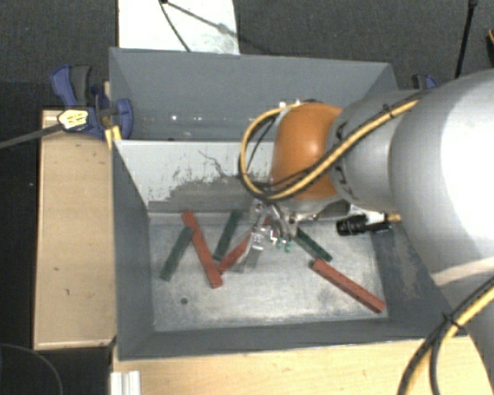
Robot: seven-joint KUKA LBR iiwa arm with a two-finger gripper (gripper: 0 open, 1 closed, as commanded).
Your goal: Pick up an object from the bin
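My gripper hangs low over the middle of the bin, under the orange cover. Its tip is right at the upper end of a short red stick that lies slanted on the floor; whether it touches the stick I cannot tell. Just left of it a dark green stick lies almost upright in the view. A long red stick runs diagonally further left. Another green stick pokes out from under the gripper on its right.
A green stick lies at the far left of the floor, a long red stick at the right front. The black marker-like cylinder is a cable connector on my arm's wrist. The arm covers the bin's right back corner.
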